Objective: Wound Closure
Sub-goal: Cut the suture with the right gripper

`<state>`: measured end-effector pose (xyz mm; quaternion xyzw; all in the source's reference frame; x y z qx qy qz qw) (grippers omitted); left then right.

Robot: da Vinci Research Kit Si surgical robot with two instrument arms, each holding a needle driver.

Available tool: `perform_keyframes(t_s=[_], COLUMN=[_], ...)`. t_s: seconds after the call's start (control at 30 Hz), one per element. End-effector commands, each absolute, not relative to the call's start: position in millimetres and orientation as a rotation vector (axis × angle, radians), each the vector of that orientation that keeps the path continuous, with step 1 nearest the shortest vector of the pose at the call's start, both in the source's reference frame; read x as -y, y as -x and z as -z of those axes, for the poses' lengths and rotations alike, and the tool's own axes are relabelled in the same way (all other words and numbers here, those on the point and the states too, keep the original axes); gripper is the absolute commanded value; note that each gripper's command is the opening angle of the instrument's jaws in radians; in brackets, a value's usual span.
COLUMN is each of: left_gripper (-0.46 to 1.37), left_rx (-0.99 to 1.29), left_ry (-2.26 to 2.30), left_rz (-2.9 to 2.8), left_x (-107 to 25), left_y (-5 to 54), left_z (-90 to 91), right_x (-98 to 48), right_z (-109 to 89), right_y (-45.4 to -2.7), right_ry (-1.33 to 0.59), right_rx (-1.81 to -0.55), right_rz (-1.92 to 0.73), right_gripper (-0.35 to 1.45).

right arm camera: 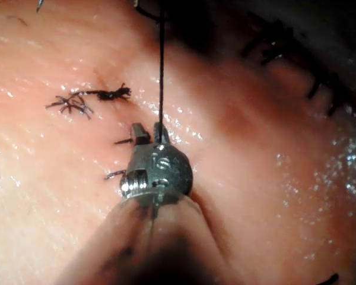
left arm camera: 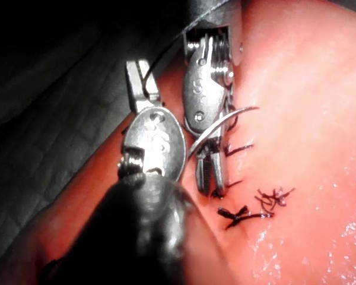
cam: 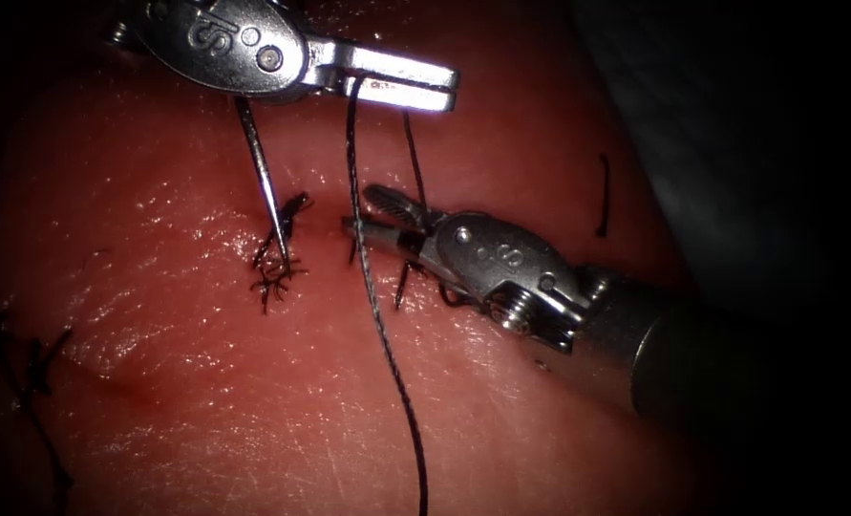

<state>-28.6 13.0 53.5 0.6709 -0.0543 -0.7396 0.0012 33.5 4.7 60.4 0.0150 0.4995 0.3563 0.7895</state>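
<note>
Nearest, my right tool (cam: 358,210) gapes empty astride the thread (cam: 377,315). Left tool (cam: 444,86) clamps that thread; behind its jaws the needle (cam: 263,182) hangs, tip in the air above the tissue (cam: 158,287).

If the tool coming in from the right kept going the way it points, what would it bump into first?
Probably the thread hanging from the left end effector; it crosses just ahead of the right end effector. Depth is unclear, so it might pass it and reach the knot.

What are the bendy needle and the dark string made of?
The needle looks like polished steel: thin, silvery, glinting. It hangs from the left end effector, tip in the air. The thread looks like dark twisted fibre, faintly ropy; the material is unclear.
</note>
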Motion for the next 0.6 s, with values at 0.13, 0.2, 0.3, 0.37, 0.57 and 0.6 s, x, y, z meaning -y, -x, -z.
perform_keyframes(t_s=[0.13,0.2,0.3,0.37,0.57,0.6], left_gripper=[-0.35,-0.35,-0.35,-0.35,-0.35,-0.35], left_rx=[0.167,0.165,0.166,0.16,0.158,0.158], left_ry=[-2.104,-2.105,-2.102,-2.105,-2.107,-2.107], left_rz=[2.321,2.317,2.317,2.32,2.318,2.318], left_x=[-13.0,-12.8,-12.7,-12.7,-12.6,-12.7], left_y=[28.7,28.8,28.9,28.9,28.7,28.7], left_z=[-53.4,-53.5,-53.5,-53.6,-53.5,-53.5], right_x=[-4.6,-4.7,-5.1,-5.6,-5.9,-5.8], right_z=[-59.9,-59.7,-59.1,-58.9,-59.1,-59.1], right_y=[-33.2,-33.0,-32.7,-32.6,-32.6,-32.6], right_ry=[-0.03,-0.03,-0.021,0.0,0.033,0.033], right_rx=[-1.056,-1.055,-1.069,-1.101,-1.162,-1.162], right_rz=[-0.749,-0.745,-0.754,-0.767,-0.778,-0.778], right_gripper=[-0.35,-0.35,-0.35,-0.35,1.09,1.11])
